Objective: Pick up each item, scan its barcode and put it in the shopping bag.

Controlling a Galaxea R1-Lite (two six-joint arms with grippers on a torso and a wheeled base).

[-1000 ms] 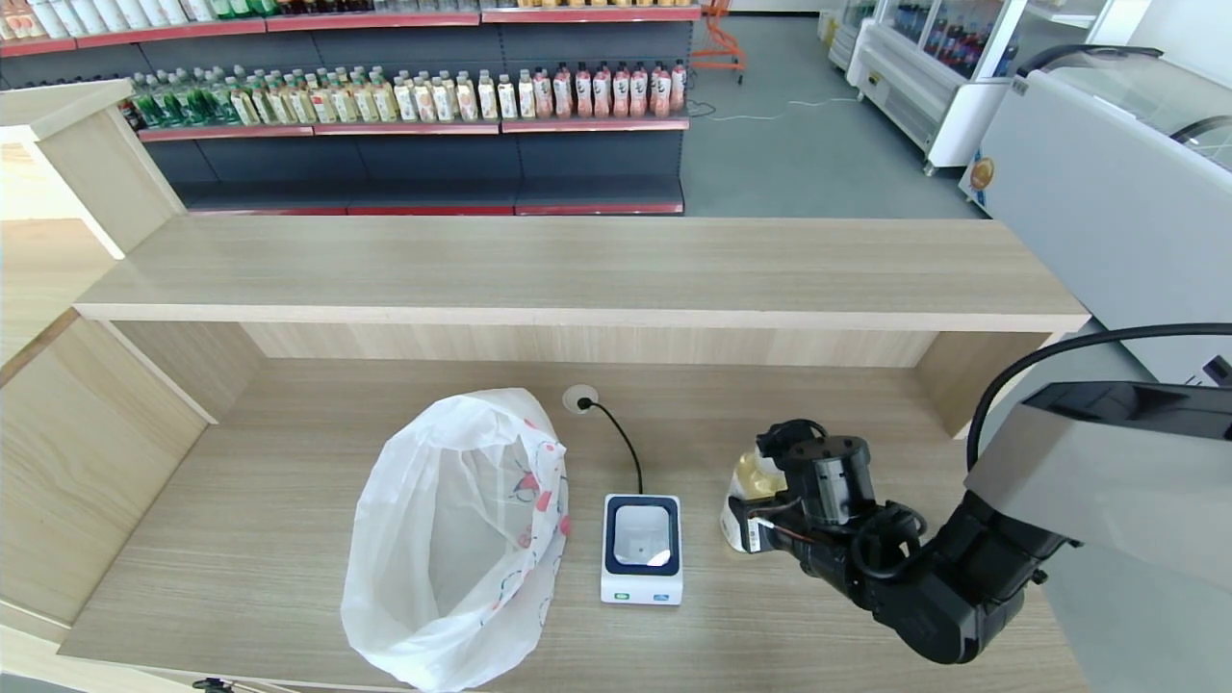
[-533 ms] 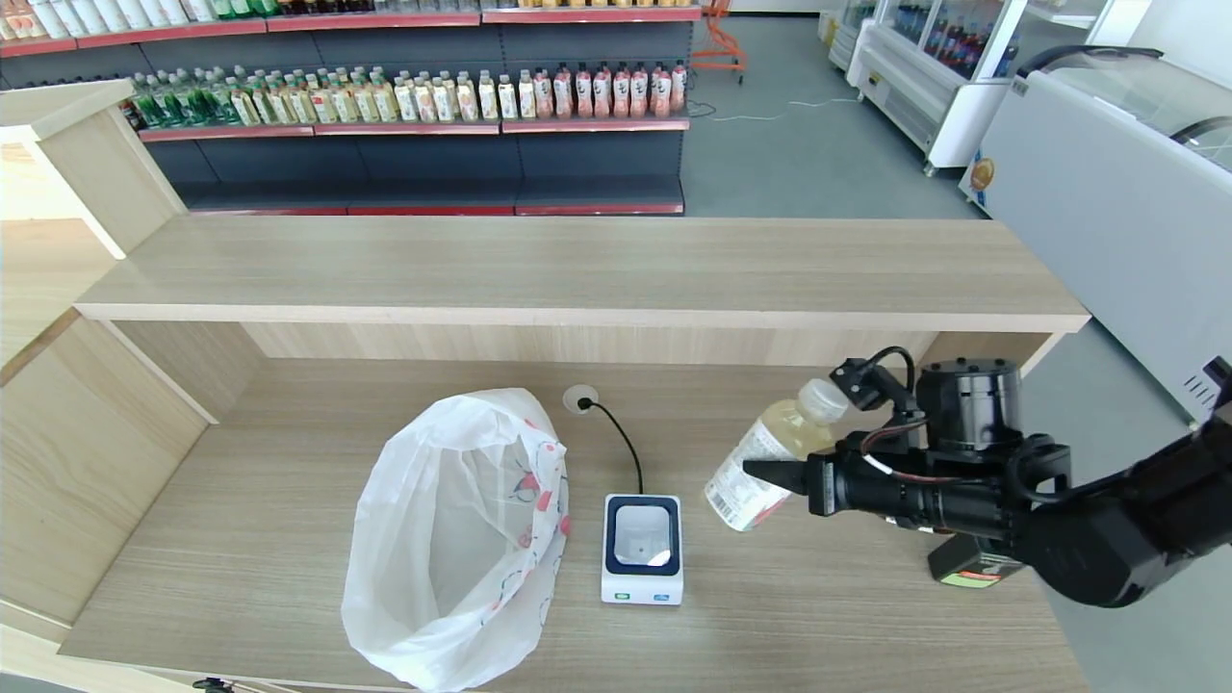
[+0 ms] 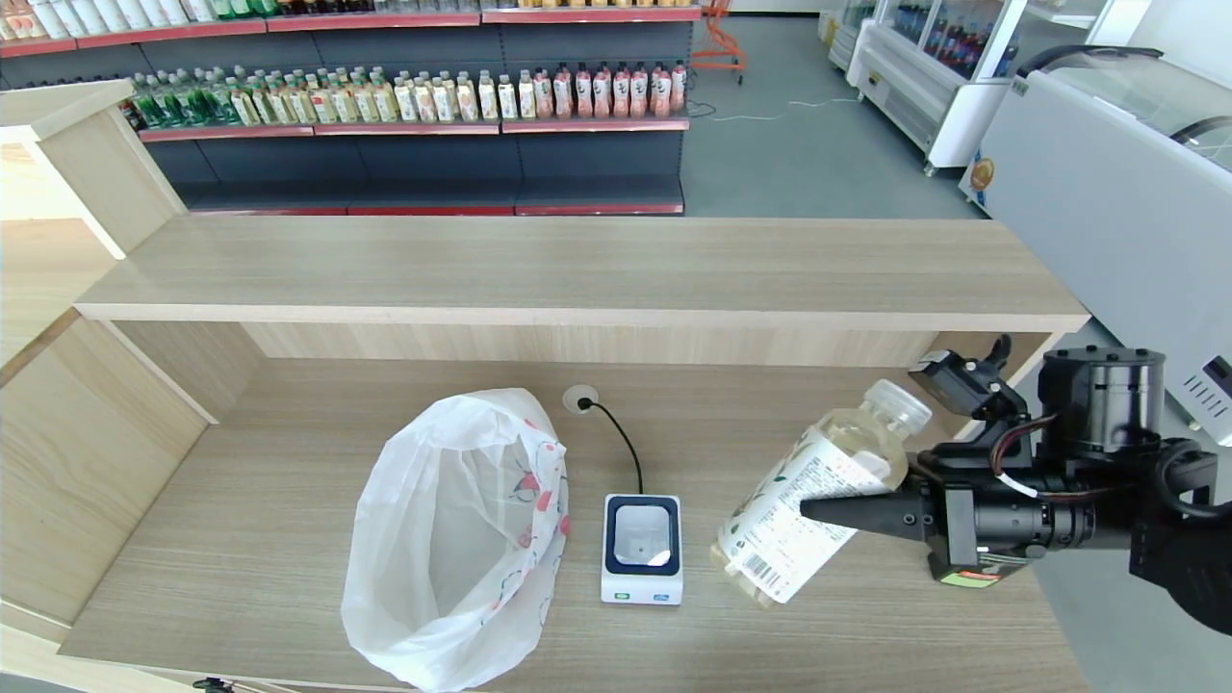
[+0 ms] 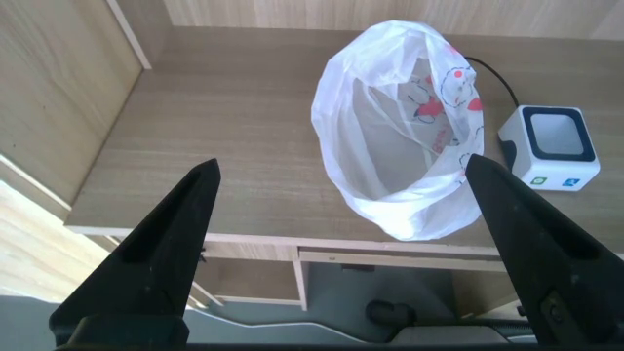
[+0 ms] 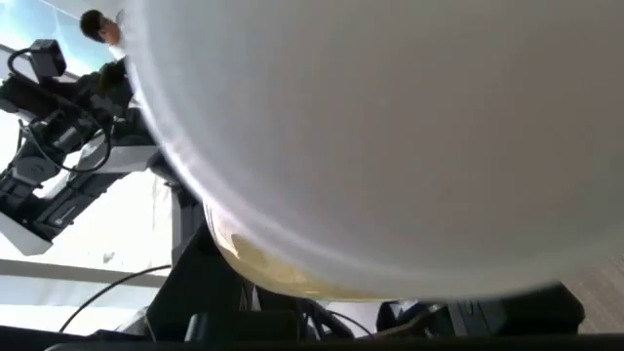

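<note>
A clear plastic bottle of pale yellow drink with a white cap and a printed label (image 3: 782, 527) is held tilted above the counter, cap toward 1 o'clock and base toward 7 o'clock, at about 3 o'clock of the scanner and not touching it. It is clamped across its middle by the right gripper (image 3: 834, 502), and its cap is close to the right wrist camera (image 5: 370, 127). The pick-up can be judged done; the barcode at the label's lower end has not yet been presented to the white box-shaped scanner with a dark-framed window (image 3: 642, 547), so scanning and bagging remain. At 9 o'clock of the scanner the white plastic shopping bag with red print (image 3: 462, 539) stands with its mouth open, and nothing can be made out inside it. The left gripper (image 4: 341, 166) is held high off to the side of the bag with its fingers spread wide. Everything is carried on a light wood counter (image 3: 241, 520); a black cable (image 3: 624, 443) is run from the scanner toward 12 o'clock. Beyond the raised ledge (image 3: 577, 269), red-edged shelves of bottled drinks (image 3: 414, 96) are seen at 12 o'clock and white chest freezers (image 3: 1097, 183) at 2 o'clock.
</note>
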